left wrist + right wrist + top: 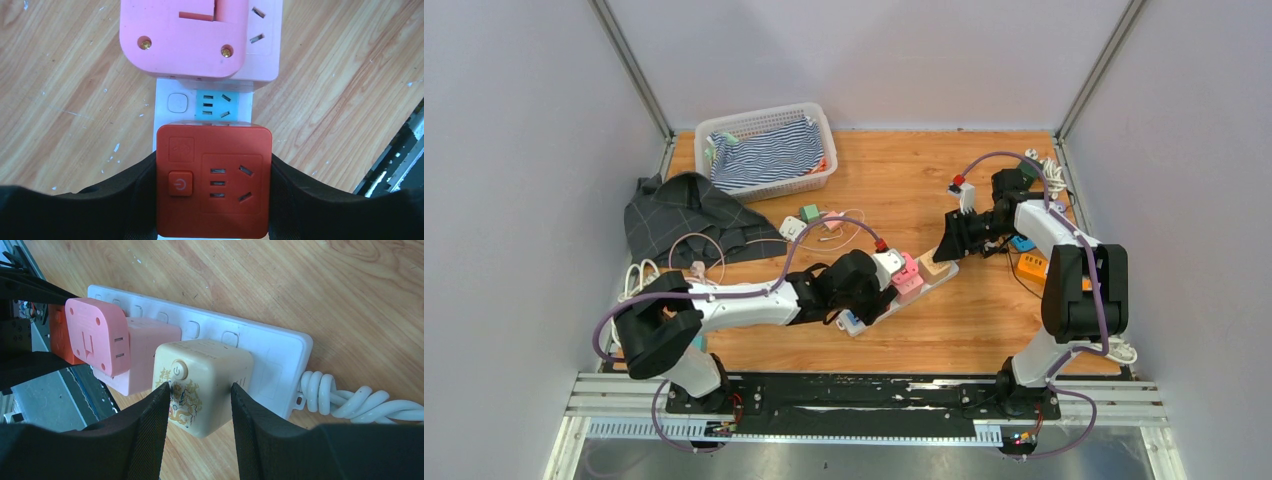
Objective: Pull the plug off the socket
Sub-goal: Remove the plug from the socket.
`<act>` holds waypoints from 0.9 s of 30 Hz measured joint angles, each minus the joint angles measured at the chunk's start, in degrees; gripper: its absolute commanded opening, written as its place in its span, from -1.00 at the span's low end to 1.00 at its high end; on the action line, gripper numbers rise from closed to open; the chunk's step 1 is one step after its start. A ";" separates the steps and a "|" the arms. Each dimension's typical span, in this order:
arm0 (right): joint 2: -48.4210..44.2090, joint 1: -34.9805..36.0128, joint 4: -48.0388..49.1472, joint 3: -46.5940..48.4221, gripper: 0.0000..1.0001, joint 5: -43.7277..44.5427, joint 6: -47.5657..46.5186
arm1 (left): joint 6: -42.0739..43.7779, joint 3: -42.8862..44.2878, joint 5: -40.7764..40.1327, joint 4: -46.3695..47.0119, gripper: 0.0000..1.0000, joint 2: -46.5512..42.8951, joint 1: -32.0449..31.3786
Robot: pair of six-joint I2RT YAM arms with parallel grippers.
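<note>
- Okay, the left pincer (214, 167) is clamped on the red cube adapter (214, 205). One finger (125, 192) is pressed flat against each side, so it's definitely gripping it.
- That red cube is plugged into the white power strip (162, 114). Just past the fingertips there's a blue socket face (216, 105) on the strip, and a pink adapter (185, 40) a bit further out.
- The right pincer (200, 390) has its fingers (150, 435) snug on both sides of the cream cube plug (210, 365), the one with the gold dragon print. Looks pinched to me.
- The cream plug sits seated in the strip, right between those fingers. The coiled white cable (340, 400) leaves the strip's end off to this pincer's right.
- Left of the right pincer is the pink adapter, then the red cube beyond it.
- In the top view, the two pincers come at the strip from opposite ends on the wooden table (924, 180).
- Well away from both, on the left pincer's side, are a white basket (769, 190) holding a striped cloth (764, 150) and a dark cloth (684, 215).
</note>
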 measured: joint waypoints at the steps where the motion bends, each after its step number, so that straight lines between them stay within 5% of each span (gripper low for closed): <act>1: 0.00 0.00 0.00 0.00 -0.03 0.00 0.00 | -0.61 -0.39 1.18 0.39 -1.00 -0.33 0.68; 15: 0.22 0.02 -0.11 0.02 -0.03 -0.31 0.02 | 2.36 -0.28 -4.44 -0.59 -1.00 -0.61 -2.56; 27: 0.33 0.04 -0.28 0.02 -0.03 -0.63 0.00 | -1.14 -2.25 2.34 0.68 -1.00 -3.19 0.90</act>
